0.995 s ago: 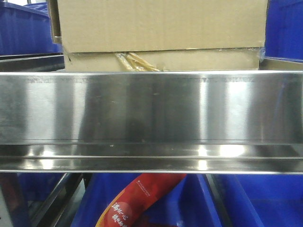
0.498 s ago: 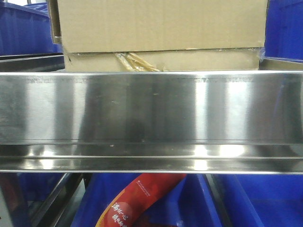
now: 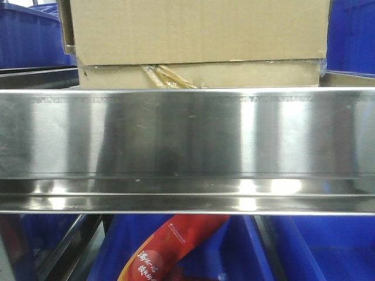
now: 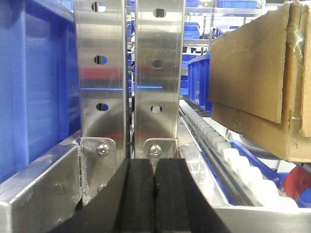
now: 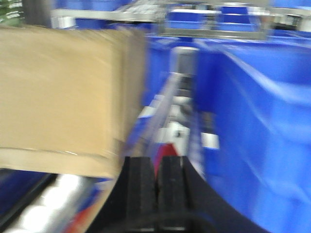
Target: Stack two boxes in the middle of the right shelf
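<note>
In the front view the large brown box [image 3: 199,29] rests on the flatter box [image 3: 246,75], which has torn yellowish tape [image 3: 161,76] at its front edge. Both sit on the steel shelf behind its wide shiny front rail [image 3: 187,134]. My left gripper [image 4: 155,167] is shut and empty at the shelf's left end, with the stacked boxes [image 4: 252,73] off to its right and not touching it. My right gripper [image 5: 158,162] is shut and empty in a blurred view. It sits just right of the large box [image 5: 63,92], beside its corner.
Blue bins flank the boxes [image 3: 29,35] [image 3: 351,35], and more stand below the rail with a red packet [image 3: 170,246]. Steel uprights [image 4: 131,73] rise right ahead of the left gripper. White rollers [image 4: 228,150] run under the boxes. A blue bin [image 5: 257,121] is close on the right gripper's right.
The front view has barely changed; the stacked boxes stay where they were, with only a slight drift of the picture.
</note>
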You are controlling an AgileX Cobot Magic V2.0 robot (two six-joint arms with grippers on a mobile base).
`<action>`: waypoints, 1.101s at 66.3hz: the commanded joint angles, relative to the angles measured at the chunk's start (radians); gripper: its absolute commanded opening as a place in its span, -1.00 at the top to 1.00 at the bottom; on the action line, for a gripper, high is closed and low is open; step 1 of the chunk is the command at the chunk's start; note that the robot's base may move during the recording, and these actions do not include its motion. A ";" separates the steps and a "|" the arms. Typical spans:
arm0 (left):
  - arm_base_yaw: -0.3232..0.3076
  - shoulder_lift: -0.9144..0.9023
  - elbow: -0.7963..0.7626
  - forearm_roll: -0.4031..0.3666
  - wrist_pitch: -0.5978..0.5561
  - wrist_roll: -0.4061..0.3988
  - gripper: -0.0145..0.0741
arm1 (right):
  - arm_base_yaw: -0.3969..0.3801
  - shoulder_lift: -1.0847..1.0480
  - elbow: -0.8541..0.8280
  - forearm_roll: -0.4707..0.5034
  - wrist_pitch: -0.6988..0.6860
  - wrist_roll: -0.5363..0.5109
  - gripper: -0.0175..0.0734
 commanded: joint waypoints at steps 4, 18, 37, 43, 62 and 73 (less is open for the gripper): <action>0.003 -0.004 -0.002 0.000 -0.020 0.000 0.92 | -0.073 -0.114 0.124 -0.007 -0.056 0.023 0.96; 0.003 -0.004 -0.002 0.000 -0.020 0.000 0.92 | -0.095 -0.271 0.280 -0.010 -0.084 0.054 0.96; 0.003 -0.004 -0.002 0.000 -0.020 0.000 0.92 | -0.095 -0.299 0.365 -0.021 -0.152 0.065 0.96; 0.003 -0.004 -0.002 0.000 -0.020 0.000 0.92 | -0.095 -0.299 0.365 -0.021 -0.152 0.065 0.96; 0.003 -0.004 -0.002 0.000 -0.020 0.000 0.92 | -0.095 -0.299 0.365 -0.021 -0.154 0.065 0.96; 0.003 -0.004 -0.002 0.000 -0.020 0.000 0.92 | -0.095 -0.299 0.365 -0.021 -0.154 0.065 0.96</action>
